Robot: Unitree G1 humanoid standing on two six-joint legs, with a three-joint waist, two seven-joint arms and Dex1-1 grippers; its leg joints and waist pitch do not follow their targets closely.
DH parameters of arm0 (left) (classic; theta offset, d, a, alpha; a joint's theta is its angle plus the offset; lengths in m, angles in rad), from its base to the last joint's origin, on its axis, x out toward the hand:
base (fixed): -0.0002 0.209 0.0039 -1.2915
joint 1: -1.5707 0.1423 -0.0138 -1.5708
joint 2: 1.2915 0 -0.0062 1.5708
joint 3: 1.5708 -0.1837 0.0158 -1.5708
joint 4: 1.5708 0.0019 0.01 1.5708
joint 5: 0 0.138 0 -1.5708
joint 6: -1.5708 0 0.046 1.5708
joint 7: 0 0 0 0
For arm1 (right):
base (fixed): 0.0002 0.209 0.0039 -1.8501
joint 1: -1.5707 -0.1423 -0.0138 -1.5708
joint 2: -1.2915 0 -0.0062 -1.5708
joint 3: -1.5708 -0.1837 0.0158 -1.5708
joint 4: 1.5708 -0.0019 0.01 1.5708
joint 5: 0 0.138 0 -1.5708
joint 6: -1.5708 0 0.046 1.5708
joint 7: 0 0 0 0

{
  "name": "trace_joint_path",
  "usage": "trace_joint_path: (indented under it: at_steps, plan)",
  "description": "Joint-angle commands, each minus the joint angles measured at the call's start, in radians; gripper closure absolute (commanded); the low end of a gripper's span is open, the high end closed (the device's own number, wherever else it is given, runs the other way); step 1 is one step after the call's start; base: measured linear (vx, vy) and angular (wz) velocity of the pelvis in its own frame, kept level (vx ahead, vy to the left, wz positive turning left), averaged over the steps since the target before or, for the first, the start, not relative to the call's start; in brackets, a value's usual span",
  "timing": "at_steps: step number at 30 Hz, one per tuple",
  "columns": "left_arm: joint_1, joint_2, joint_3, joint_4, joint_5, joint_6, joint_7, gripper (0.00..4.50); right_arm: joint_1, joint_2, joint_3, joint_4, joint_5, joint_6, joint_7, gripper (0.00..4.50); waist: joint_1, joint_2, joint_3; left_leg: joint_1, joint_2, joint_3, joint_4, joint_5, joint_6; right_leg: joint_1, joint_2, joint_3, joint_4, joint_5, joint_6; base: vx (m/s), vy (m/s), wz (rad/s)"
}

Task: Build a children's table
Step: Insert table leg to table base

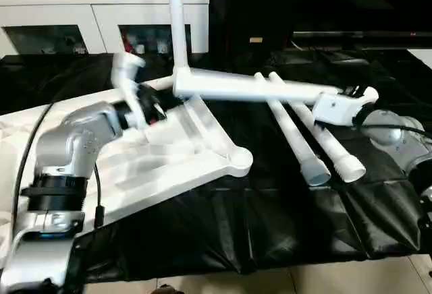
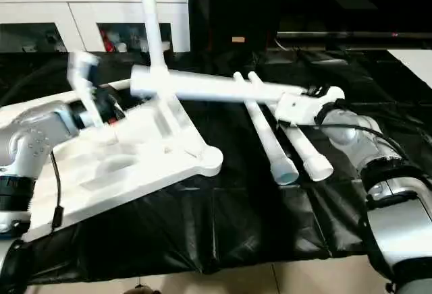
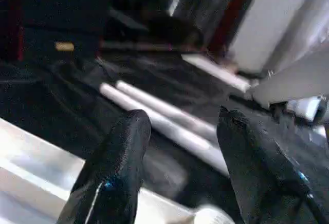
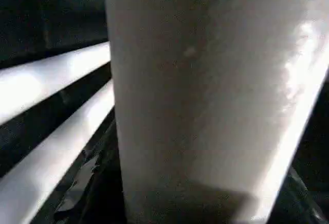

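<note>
On black sheeting (image 1: 202, 226): one tabletop (image 1: 169, 166), four legs; right gripper (image 1: 351, 98) clamps one leg (image 1: 250, 90), left gripper (image 3: 180, 147) gapes empty.

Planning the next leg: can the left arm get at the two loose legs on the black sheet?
Probably not easily: the loose legs lie toward the right gripper, beyond the table top and the held leg crossing between.

No lettering, label, brand or number can be read anywhere, though distant cabinet (image 1: 101, 1) items appear blurred.
</note>
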Motion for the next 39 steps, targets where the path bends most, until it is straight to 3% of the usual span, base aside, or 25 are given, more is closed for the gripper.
trace_joint_path:
  at_steps: [1,3,7,9,10,12,15,17,21,24,25,26,27,32,34,35,39]
  plan:
    - [-0.012,-0.022,0.028,0.018,-0.004,-0.022,0.036,1.97,-0.003,0.012,-0.04,0.01,0.053,0.023,0.026,2.67,0.0,-0.009,-0.08,0.019,0.035,-0.009,-0.053,-0.249,0.055,0.056,-0.06,0.049,-0.065,-0.182,-0.222,0.0,0.0,0.0]
    - [-0.017,-0.051,0.049,0.035,-0.002,-0.04,0.063,1.97,-0.002,0.025,-0.065,0.013,0.087,0.042,0.04,2.68,0.002,-0.01,-0.079,0.019,0.034,-0.009,-0.053,-0.245,0.058,0.056,-0.062,0.049,-0.066,-0.191,-0.223,0.0,0.0,0.0]
    - [-0.021,-0.085,0.028,0.047,0.021,-0.062,0.102,1.97,-0.008,0.108,-0.228,-0.014,0.305,0.124,0.14,2.68,0.005,-0.009,-0.082,0.02,0.039,-0.011,-0.054,-0.238,0.075,0.058,-0.065,0.049,-0.064,-0.179,-0.225,0.0,0.0,0.0]
    - [-0.019,-0.088,0.015,0.044,0.031,-0.067,0.105,1.97,-0.01,0.126,-0.258,-0.023,0.349,0.142,0.162,2.69,0.006,-0.008,-0.082,0.02,0.042,-0.011,-0.055,-0.228,0.085,0.057,-0.064,0.048,-0.064,-0.163,-0.234,0.0,0.0,0.0]
    - [-0.018,-0.094,0.002,0.042,0.041,-0.068,0.111,1.97,-0.012,0.149,-0.293,-0.038,0.407,0.172,0.205,2.69,0.007,-0.006,-0.083,0.02,0.043,-0.012,-0.055,-0.221,0.083,0.058,-0.067,0.048,-0.062,-0.157,-0.238,0.0,0.0,0.0]
    - [-0.02,-0.12,-0.035,0.021,0.086,-0.115,0.138,1.97,0.006,0.223,-0.359,-0.13,0.575,0.298,0.368,2.69,0.008,-0.006,-0.083,0.018,0.043,-0.011,-0.056,-0.218,0.101,0.063,-0.063,0.048,-0.063,-0.138,-0.248,0.0,0.0,0.0]
    - [-0.019,-0.151,-0.074,-0.035,0.101,-0.119,0.133,1.97,0.039,0.288,-0.399,-0.246,0.727,0.453,0.506,2.7,0.016,-0.005,-0.086,0.017,0.053,-0.013,-0.056,-0.187,0.118,0.064,-0.07,0.046,-0.057,-0.108,-0.259,0.0,0.0,0.0]
    - [-0.016,-0.154,-0.095,-0.05,0.111,-0.125,0.124,1.97,0.048,0.302,-0.41,-0.276,0.759,0.494,0.533,2.7,0.023,-0.003,-0.087,0.018,0.056,-0.013,-0.055,-0.176,0.112,0.06,-0.072,0.046,-0.055,-0.106,-0.273,0.0,0.0,0.0]
    - [0.008,-0.171,-0.185,-0.128,0.118,-0.118,0.06,1.97,0.095,0.331,-0.398,-0.391,0.851,0.696,0.652,2.7,0.041,0.001,-0.084,0.025,0.057,-0.011,-0.06,-0.201,0.076,0.056,-0.072,0.048,-0.064,-0.165,-0.255,0.0,0.0,0.0]
    - [0.012,-0.192,-0.198,-0.162,0.09,-0.097,0.039,1.63,0.143,0.324,-0.36,-0.48,0.879,0.809,0.732,2.7,0.057,0.0,-0.084,0.027,0.059,-0.012,-0.063,-0.217,0.046,0.053,-0.076,0.05,-0.067,-0.195,-0.235,0.0,0.0,0.0]
    - [0.012,-0.192,-0.198,-0.162,0.09,-0.097,0.039,1.6,0.143,0.324,-0.36,-0.48,0.879,0.809,0.732,2.7,0.057,-0.001,-0.083,0.027,0.058,-0.011,-0.063,-0.218,0.044,0.053,-0.073,0.051,-0.068,-0.194,-0.232,0.0,0.0,0.0]
    - [0.01,-0.21,-0.187,-0.183,0.046,-0.062,0.025,1.5,0.183,0.312,-0.336,-0.559,0.914,0.892,0.777,2.7,0.059,-0.002,-0.084,0.024,0.057,-0.012,-0.064,-0.212,0.037,0.055,-0.076,0.051,-0.066,-0.193,-0.227,0.0,0.0,0.0]
    - [0.01,-0.214,-0.186,-0.189,0.036,-0.054,0.023,1.36,0.196,0.307,-0.329,-0.585,0.925,0.914,0.789,2.7,0.065,-0.003,-0.085,0.025,0.057,-0.012,-0.063,-0.208,0.036,0.056,-0.077,0.052,-0.066,-0.19,-0.222,0.0,0.0,0.0]
    - [0.002,-0.23,-0.186,-0.192,0.013,-0.017,0.029,1.02,0.245,0.29,-0.301,-0.686,0.978,0.994,0.85,2.7,0.062,-0.006,-0.081,0.02,0.052,-0.014,-0.066,-0.222,0.024,0.056,-0.08,0.05,-0.078,-0.27,-0.183,0.0,0.0,0.0]
    - [-0.004,-0.247,-0.187,-0.185,0.006,0.0,0.036,0.81,0.287,0.272,-0.286,-0.792,1.016,1.07,0.904,2.7,0.065,-0.008,-0.08,0.02,0.053,-0.016,-0.067,-0.217,0.028,0.057,-0.078,0.052,-0.082,-0.284,-0.157,0.0,0.0,0.0]
    - [-0.007,-0.258,-0.184,-0.187,-0.004,0.016,0.042,0.78,0.307,0.263,-0.28,-0.842,1.032,1.113,0.922,2.7,0.065,-0.004,-0.081,0.02,0.053,-0.017,-0.067,-0.214,0.027,0.057,-0.078,0.051,-0.08,-0.283,-0.156,0.0,0.0,0.0]
    - [-0.017,-0.282,-0.178,-0.186,-0.026,0.035,0.055,0.45,0.331,0.248,-0.272,-0.903,1.068,1.168,0.955,2.7,0.066,-0.007,-0.082,0.02,0.052,-0.017,-0.066,-0.219,0.024,0.055,-0.08,0.049,-0.085,-0.294,-0.157,0.0,0.0,0.0]
